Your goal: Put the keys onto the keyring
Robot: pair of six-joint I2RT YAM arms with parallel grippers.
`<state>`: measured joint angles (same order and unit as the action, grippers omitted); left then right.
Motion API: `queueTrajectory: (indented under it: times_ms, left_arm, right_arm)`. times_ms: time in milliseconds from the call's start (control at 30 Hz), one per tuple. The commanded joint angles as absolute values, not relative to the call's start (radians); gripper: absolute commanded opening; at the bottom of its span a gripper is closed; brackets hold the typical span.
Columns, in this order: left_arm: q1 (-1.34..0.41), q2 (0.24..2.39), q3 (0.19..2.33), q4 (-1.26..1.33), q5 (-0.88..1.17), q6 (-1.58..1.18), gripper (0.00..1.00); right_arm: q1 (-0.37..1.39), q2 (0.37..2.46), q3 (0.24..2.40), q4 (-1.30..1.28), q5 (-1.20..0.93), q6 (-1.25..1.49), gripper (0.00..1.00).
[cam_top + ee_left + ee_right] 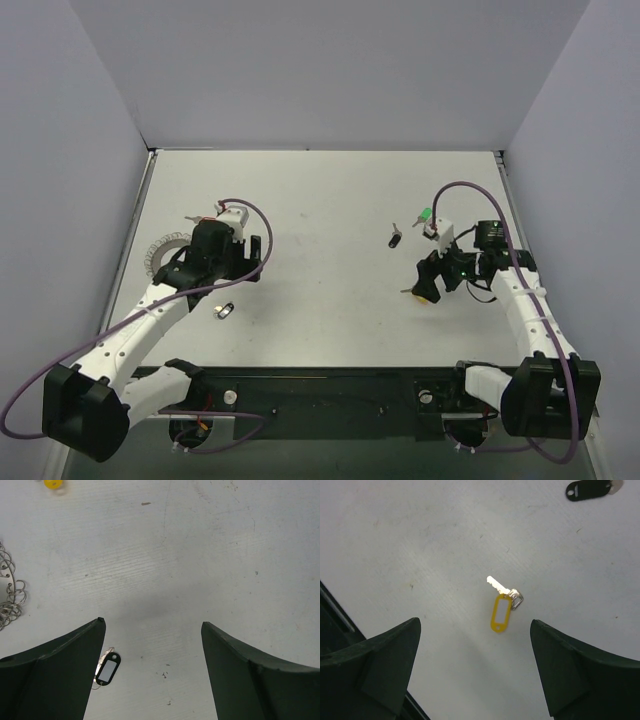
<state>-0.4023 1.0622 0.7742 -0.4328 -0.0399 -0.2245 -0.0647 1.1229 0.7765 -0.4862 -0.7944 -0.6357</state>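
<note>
Right wrist view: right tool (pixel 475 621) spread wide, empty, over yellow key (pixel 501 611) lying flat on bench (pixel 420 540); left tool (pixel 152 622) likewise, keyring (pixel 11 597) just left. Might skid thin key away on closing.

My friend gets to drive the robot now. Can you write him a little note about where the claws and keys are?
Left claw: open, empty, over bare table. The keyring lies off to one side, and the black-tag key lies by one finger.
Right claw: open, empty, above the yellow-tag key.
The green-tag key and the second black-tag key lie farther back on the right.
Done: nothing yet; no key shows on the visible part of the ring.
Left: pick up each key and thread it on.
</note>
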Motion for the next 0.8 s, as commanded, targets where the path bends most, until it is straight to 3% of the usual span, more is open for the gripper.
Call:
queueTrajectory:
  times_ms: [0,33,133,300,500,767]
  left_arm:
    - [-0.388,1.026,0.807,-0.403,-0.034,-0.221,0.88]
    - [-0.388,1.020,0.808,-0.406,-0.029,-0.219,0.88]
    - [-0.387,0.991,0.804,-0.403,-0.021,-0.219,0.88]
    - [-0.385,0.942,0.790,-0.394,-0.031,-0.218,0.88]
    - [-0.382,0.940,0.792,-0.385,-0.014,-0.215,0.87]
    - [-0.354,0.966,0.793,-0.377,0.000,-0.215,0.87]
  right_arm:
    - [-0.038,1.167,0.886,-0.747,-0.833,-1.004,0.86]
    - [-0.034,1.208,0.929,-0.855,-0.825,-1.292,0.87]
    - [-0.008,1.346,1.163,-1.078,-0.749,-1.505,0.87]
    - [0.043,1.643,1.363,-1.153,-0.718,-1.693,0.67]
    - [0.098,1.922,1.647,-1.216,-0.667,-1.698,0.53]
    - [0.121,2.117,1.885,-1.192,-0.582,-1.652,0.50]
